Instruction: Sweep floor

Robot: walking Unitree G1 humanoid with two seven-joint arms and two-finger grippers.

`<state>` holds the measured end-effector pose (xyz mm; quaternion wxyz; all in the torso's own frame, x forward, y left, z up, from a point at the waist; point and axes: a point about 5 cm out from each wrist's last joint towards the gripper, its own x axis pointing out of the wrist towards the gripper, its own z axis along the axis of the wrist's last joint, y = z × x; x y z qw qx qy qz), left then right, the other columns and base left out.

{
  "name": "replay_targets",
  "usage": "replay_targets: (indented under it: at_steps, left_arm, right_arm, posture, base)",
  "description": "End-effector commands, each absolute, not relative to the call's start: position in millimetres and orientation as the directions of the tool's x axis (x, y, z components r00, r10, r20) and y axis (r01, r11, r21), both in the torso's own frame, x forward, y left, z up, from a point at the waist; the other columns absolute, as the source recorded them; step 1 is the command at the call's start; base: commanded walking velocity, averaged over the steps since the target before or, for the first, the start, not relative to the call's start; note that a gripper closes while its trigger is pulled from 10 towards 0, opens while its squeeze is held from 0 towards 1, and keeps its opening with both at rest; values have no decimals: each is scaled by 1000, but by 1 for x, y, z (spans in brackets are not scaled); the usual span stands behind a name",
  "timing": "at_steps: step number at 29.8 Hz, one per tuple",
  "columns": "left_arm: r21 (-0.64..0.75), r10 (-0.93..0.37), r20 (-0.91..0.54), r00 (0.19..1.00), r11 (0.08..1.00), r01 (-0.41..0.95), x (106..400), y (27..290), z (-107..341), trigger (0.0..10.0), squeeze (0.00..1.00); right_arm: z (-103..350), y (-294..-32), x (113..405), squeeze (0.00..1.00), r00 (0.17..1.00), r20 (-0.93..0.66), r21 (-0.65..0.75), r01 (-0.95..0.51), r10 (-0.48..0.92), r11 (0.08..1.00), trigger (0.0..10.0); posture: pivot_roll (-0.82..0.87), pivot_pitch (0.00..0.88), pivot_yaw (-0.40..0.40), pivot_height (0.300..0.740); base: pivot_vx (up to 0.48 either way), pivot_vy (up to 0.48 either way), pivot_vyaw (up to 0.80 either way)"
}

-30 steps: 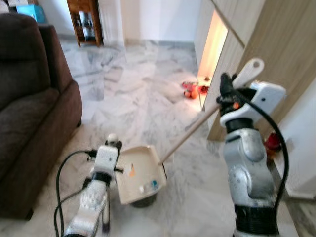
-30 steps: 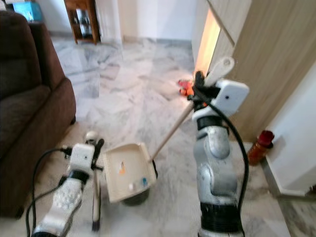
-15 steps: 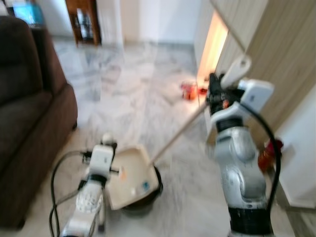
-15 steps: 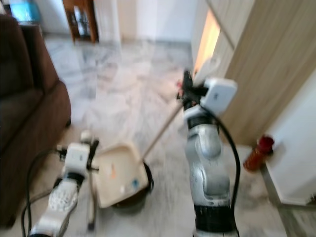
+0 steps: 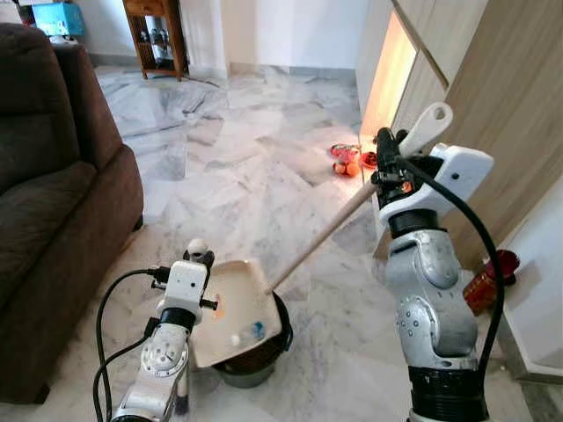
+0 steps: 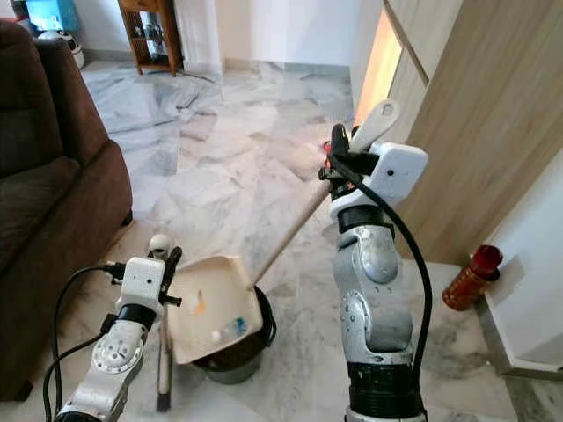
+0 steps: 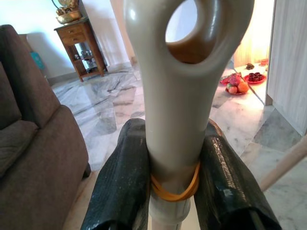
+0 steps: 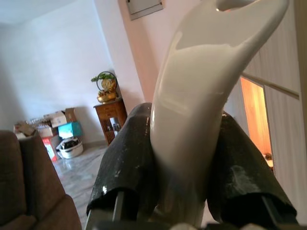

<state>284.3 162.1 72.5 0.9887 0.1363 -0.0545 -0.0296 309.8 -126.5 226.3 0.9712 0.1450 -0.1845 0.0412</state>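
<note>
Dustpan, cream plastic (image 5: 236, 312), tilted over the dark round bin (image 5: 255, 360) on the marble floor (image 5: 237, 167), scraps still inside; less squarely over the bin than a second ago, but emptying is underway. Right gripper (image 5: 387, 158) fingers clamp its long handle (image 5: 321, 237); left gripper (image 7: 165, 191) fingers clamp the grey broom handle (image 7: 180, 96).

Grey-white marble floor (image 5: 237, 167). Dark brown sofa (image 5: 53, 202) on left. Far beyond sofa: wooden side table (image 5: 158, 35) against white wall. Opposite sofa: light wood-panel cabinet (image 5: 493, 132), warm glow in gap.
</note>
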Motion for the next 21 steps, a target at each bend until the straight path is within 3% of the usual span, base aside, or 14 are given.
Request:
replay_targets:
  at_steps: [1, 9, 12, 21]
  left_arm:
    - [286, -87, 136, 987, 957, 45, 286, 162, 80, 10000, 0]
    - [283, -89, 137, 987, 958, 47, 287, 160, 80, 10000, 0]
    - [282, -87, 138, 987, 958, 45, 287, 160, 80, 10000, 0]
    - [281, -87, 138, 987, 959, 45, 286, 161, 80, 10000, 0]
  right_arm:
    - [246, -127, 304, 0, 884, 468, 281, -152, 4, 948, 10000]
    - [257, -124, 302, 0, 843, 538, 205, -130, 0, 970, 10000]
    - [255, -114, 298, 0, 823, 566, 128, -136, 41, 982, 10000]
    - [252, -89, 289, 0, 790, 605, 90, -193, 100, 977, 10000]
  posture:
    - [99, 0, -3, 740]
    - [99, 0, -7, 740]
    - [99, 0, -7, 740]
    - [101, 0, -5, 740]
  base:
    - [0, 0, 0]
    - [0, 0, 0]
    - [0, 0, 0]
    - [0, 0, 0]
